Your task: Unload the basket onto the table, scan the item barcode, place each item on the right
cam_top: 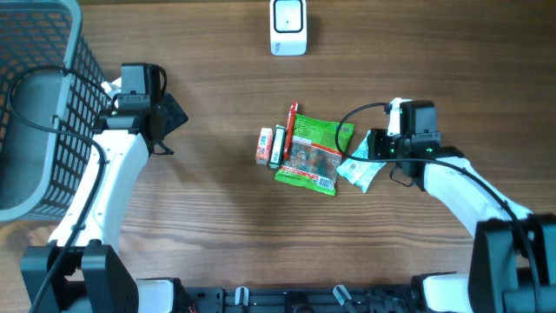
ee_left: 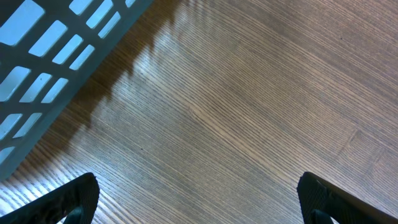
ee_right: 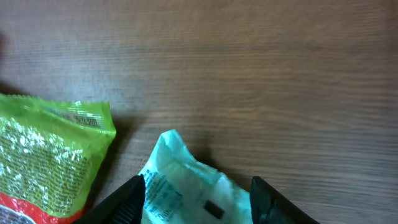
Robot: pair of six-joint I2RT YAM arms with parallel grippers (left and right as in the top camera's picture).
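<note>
Just right of the green snack bag [cam_top: 311,149] you have the pale teal packet [cam_top: 357,172], lying flat on the wooden table [cam_top: 217,209] close beside the bag's right edge. Your right gripper [cam_top: 368,153] is down over that packet on the side away from the bag. In the right wrist view its fingers [ee_right: 127,202] stand one on each side of the crinkled teal wrapper [ee_right: 186,180], but you cannot tell from these views whether they are pressing it or only flanking it. Well to the left of the bag, your left gripper [cam_top: 170,116] hangs with its jaws spread wide and nothing between them, only bare wood below. Further left of the bag stands the grey mesh basket [cam_top: 35,104]. Against the bag's left edge lie an orange-and-white packet [cam_top: 264,145], a dark stick [cam_top: 278,146] and a red stick [cam_top: 291,122]. The white scanner [cam_top: 287,26] sits beyond the bag's top edge, well apart from it
</note>
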